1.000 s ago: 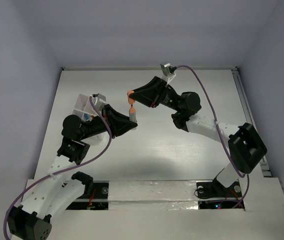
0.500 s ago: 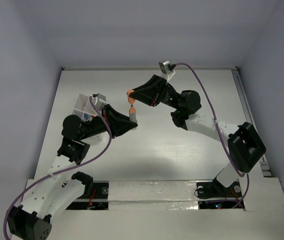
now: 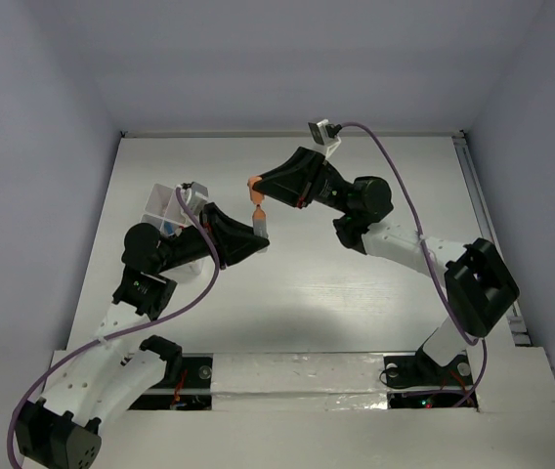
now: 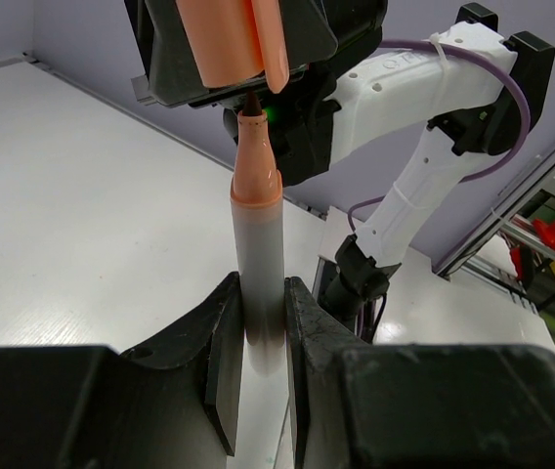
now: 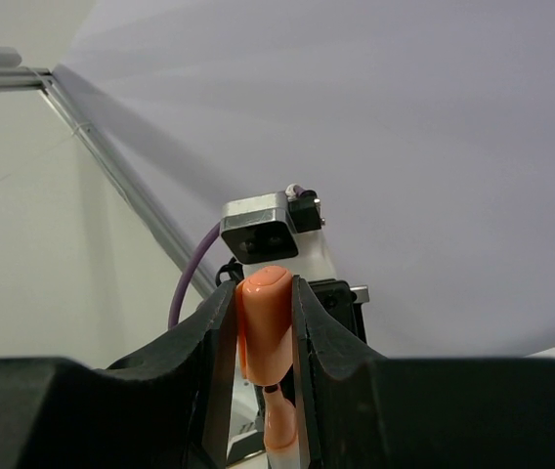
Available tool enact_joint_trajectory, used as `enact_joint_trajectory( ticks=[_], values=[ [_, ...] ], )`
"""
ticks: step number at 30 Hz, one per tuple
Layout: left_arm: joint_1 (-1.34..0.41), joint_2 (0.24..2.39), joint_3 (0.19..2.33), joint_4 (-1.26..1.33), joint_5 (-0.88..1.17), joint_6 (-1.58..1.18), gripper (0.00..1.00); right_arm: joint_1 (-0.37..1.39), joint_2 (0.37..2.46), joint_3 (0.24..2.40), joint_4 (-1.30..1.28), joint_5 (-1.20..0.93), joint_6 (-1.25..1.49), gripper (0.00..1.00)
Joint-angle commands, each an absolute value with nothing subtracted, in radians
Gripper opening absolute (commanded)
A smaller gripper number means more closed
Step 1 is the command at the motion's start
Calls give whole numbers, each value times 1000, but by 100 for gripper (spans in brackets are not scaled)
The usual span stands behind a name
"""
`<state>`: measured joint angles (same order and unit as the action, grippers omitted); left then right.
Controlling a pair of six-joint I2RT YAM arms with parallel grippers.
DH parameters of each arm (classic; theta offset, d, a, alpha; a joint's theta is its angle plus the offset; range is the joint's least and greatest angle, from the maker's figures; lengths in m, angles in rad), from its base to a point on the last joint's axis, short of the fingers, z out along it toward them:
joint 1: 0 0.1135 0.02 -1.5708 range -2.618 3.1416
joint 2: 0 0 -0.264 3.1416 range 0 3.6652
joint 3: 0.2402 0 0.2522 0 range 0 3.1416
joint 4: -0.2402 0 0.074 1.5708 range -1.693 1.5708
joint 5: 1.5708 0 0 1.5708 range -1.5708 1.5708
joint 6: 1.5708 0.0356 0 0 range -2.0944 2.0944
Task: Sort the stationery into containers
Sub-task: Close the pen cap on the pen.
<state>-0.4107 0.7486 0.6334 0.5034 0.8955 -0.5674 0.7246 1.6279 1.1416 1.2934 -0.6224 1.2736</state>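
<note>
My left gripper (image 3: pixel 260 234) is shut on the grey-white barrel of a marker pen (image 4: pixel 258 283) and holds it upright above the table. The pen's orange collar and dark nib (image 4: pixel 254 103) point up. My right gripper (image 3: pixel 255 185) is shut on the pen's orange cap (image 5: pixel 266 327) and holds it directly over the nib. The nib sits at the cap's mouth, with a thin gap showing. The cap also shows in the left wrist view (image 4: pixel 234 39). The white compartment box (image 3: pixel 164 207) stands behind my left arm, mostly hidden. Small blue and red items show in the box.
The white table (image 3: pixel 356 283) has walls at the back and sides. A metal rail (image 3: pixel 488 225) runs along the table's right edge. Both arms meet over the table's middle-left part.
My right wrist has shifted slightly left with the cap. The pen and my left gripper have barely moved.
</note>
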Motion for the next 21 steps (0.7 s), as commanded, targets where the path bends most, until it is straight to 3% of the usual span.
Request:
enact_joint_trajectory(
  ticks=[1, 21],
  values=[
    [-407, 729, 655, 538, 888, -546, 0, 730, 1637, 1131, 1651, -640, 1290, 0],
    [-407, 673, 630, 670, 801, -638, 0, 749, 1618, 1052, 1715, -715, 1258, 0]
  ],
)
